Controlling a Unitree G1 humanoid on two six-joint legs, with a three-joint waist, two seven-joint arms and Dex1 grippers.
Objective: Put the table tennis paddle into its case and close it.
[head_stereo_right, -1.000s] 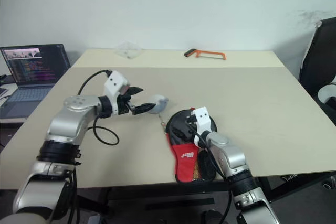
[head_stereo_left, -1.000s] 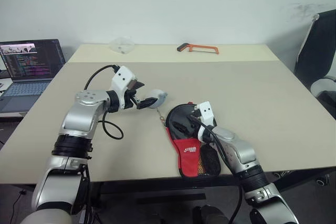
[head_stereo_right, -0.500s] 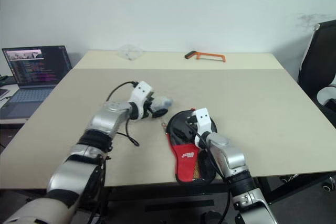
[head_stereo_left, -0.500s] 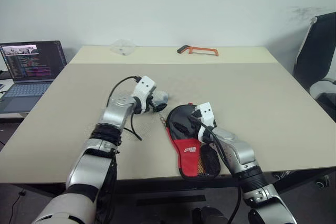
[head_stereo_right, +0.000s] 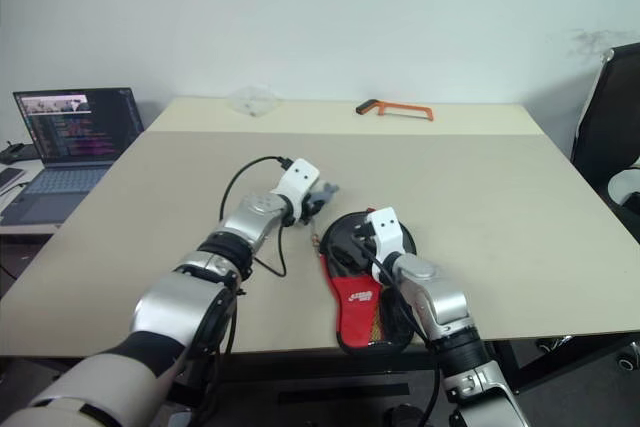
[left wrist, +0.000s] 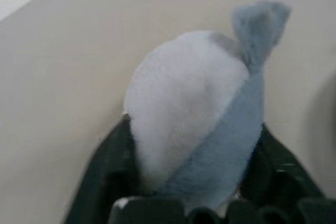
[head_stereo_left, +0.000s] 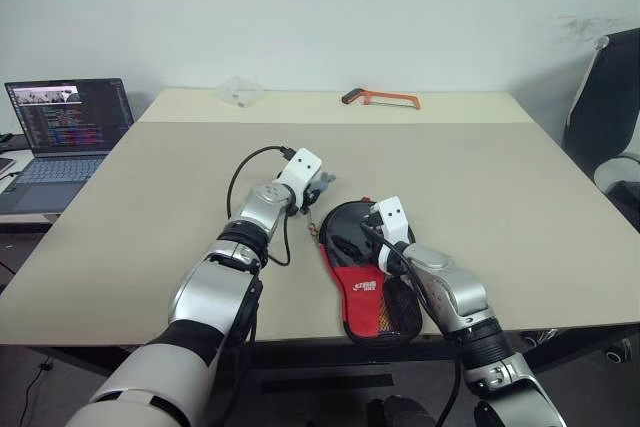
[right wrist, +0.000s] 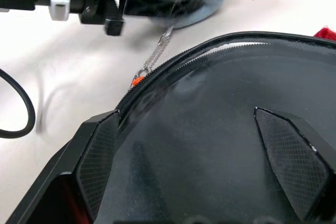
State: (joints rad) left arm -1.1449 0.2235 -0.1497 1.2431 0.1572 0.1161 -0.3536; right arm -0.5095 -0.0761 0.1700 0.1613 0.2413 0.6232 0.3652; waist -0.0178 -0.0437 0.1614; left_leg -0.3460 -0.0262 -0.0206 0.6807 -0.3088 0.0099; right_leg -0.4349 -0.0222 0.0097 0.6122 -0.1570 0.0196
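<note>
The case (head_stereo_left: pixel 362 285), black on top and red below with a white logo, lies flat near the table's front edge. My right gripper (head_stereo_left: pixel 352 239) rests over its black round top, fingers (right wrist: pixel 287 145) spread wide, open. A thin cord runs from the zip pull (right wrist: pixel 137 80) to a small blue-and-white plush toy (left wrist: pixel 184 98) just beyond the case. My left gripper (head_stereo_left: pixel 318 187) reaches in from the left and is shut on that toy, a black finger (left wrist: pixel 107 156) pressed against each side. The table tennis paddle is hidden from view.
An open laptop (head_stereo_left: pixel 65 127) sits on a side desk at far left. At the back of the beige table (head_stereo_left: pixel 480 167) lie an orange hacksaw (head_stereo_left: pixel 380 98) and a clear plastic item (head_stereo_left: pixel 238 92). A black chair (head_stereo_left: pixel 605 107) stands at right.
My left arm swung right and down to the plush toy, and its fingers closed from wide open onto it. The right gripper stayed over the case.
</note>
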